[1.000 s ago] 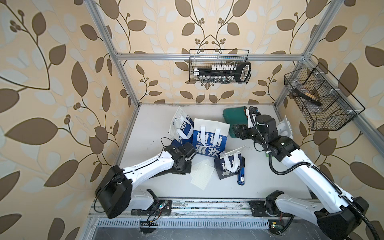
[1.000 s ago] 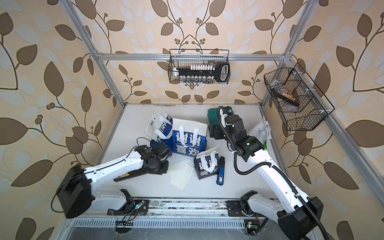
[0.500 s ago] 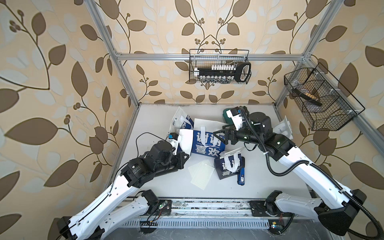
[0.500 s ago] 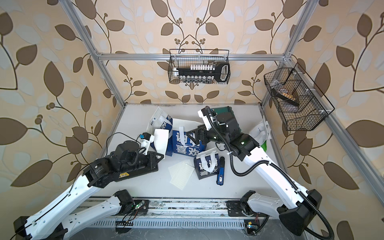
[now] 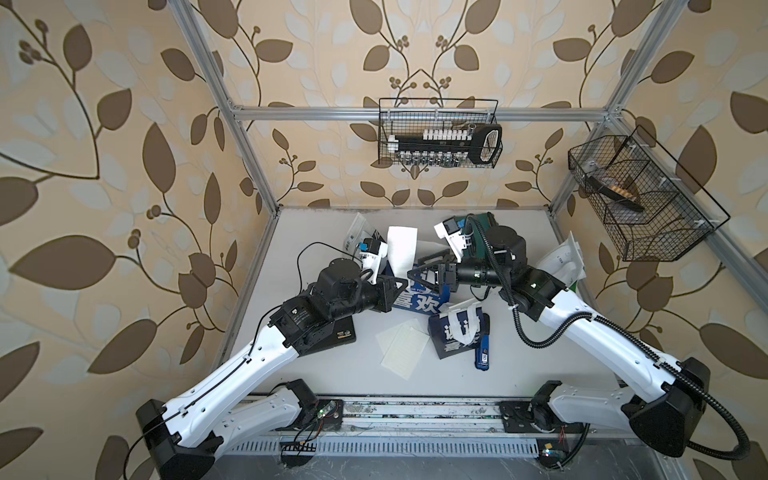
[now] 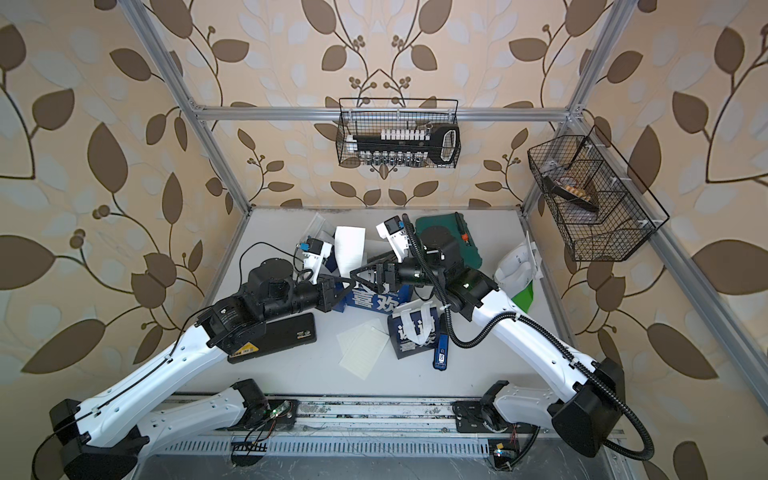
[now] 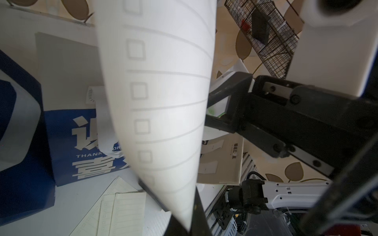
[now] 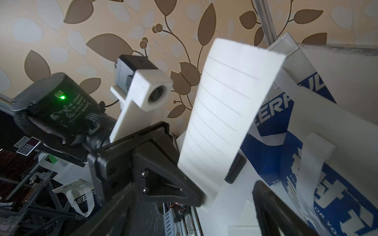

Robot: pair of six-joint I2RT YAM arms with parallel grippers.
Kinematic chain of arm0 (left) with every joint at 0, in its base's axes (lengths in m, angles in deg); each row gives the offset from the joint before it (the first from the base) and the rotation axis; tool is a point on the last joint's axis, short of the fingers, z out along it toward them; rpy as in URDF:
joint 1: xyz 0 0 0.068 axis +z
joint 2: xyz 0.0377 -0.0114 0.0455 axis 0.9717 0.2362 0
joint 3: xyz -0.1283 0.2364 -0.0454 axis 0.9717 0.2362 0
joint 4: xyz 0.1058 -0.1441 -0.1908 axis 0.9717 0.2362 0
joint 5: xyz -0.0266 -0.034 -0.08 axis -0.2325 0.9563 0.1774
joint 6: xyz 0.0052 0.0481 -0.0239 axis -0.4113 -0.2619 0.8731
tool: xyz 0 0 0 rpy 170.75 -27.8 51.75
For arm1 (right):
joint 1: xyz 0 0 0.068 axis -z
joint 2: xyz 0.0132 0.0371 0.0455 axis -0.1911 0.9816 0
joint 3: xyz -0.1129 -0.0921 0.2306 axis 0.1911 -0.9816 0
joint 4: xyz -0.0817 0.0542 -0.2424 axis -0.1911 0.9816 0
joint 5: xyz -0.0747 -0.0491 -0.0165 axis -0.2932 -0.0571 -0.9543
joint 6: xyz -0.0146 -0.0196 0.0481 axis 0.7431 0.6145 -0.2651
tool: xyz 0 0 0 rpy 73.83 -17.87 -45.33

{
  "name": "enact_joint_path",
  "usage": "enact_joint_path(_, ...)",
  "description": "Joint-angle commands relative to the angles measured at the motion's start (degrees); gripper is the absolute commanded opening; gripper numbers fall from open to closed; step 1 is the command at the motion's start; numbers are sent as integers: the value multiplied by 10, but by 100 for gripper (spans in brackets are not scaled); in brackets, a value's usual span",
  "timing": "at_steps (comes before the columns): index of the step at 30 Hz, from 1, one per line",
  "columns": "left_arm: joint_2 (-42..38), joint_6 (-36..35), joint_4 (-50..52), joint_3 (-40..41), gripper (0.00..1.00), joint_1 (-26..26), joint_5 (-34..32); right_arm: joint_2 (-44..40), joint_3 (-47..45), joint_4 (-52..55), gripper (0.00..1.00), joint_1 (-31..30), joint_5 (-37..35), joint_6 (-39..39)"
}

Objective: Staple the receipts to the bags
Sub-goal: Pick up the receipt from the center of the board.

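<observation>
White lined receipt (image 5: 402, 249), thin and slightly curled, stands upright with its lower end clamped in the left hand (image 5: 400, 282) above the blue-and-white paper bag (image 5: 419, 303); judged presented for handover. Right hand (image 5: 417, 276) faces it, fingers apart, empty. Spare receipts (image 5: 403, 343) lie flat on the desk (image 5: 316, 374).

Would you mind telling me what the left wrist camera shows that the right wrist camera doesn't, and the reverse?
Only the left wrist view: the wire basket hanging on the wall.
Only the right wrist view: the left arm's wrist camera and a green light on that arm's black housing.
Both: the lined receipt pinched in the shut left gripper, with the blue-and-white bag beyond it.
</observation>
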Motion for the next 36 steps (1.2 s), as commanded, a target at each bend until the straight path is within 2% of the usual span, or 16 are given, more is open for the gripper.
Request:
enact_joint_path(1, -9, -8, -54, -11, 0, -5, 24, 13, 26, 14, 88, -1, -44, 14)
enact_joint_path(5, -7, -7, -62, -7, 0, -5, 41, 10, 28, 14, 88, 0, -64, 37)
enact_joint_path(11, 2, -9, -62, -4, 0, -6, 56, 5, 33, -23, 85, 0, -28, 37)
enact_joint_path(14, 7, -10, -62, -5, 0, -6, 65, 3, 33, -40, 80, 0, -15, 33)
enact_joint_path(17, 13, -11, -61, -5, 0, -6, 69, 5, 34, -56, 72, 0, -3, 22)
enact_joint_path(22, 16, -16, -52, -3, 0, -6, 58, 6, 44, -60, 50, 0, 25, 19)
enact_joint_path(26, 19, -18, -49, -3, 0, -6, 51, 8, 47, -48, 26, 0, 39, 29)
enact_joint_path(27, 20, -19, -48, -4, 4, -6, 50, 9, 48, -43, 20, -1, 39, 32)
enact_joint_path(30, 21, -20, -39, -9, 39, -6, 39, 17, 50, -28, 6, 0, 36, 41)
enact_joint_path(31, 21, -22, -40, -11, 57, -6, 34, 20, 52, -21, 4, -1, 31, 44)
enact_joint_path(32, 19, -27, -35, -13, 67, -6, 27, 21, 55, -10, 4, 0, 24, 50)
enact_joint_path(36, 3, -78, 4, -44, 83, -4, -87, 24, 58, 40, 2, 1, -17, 90)
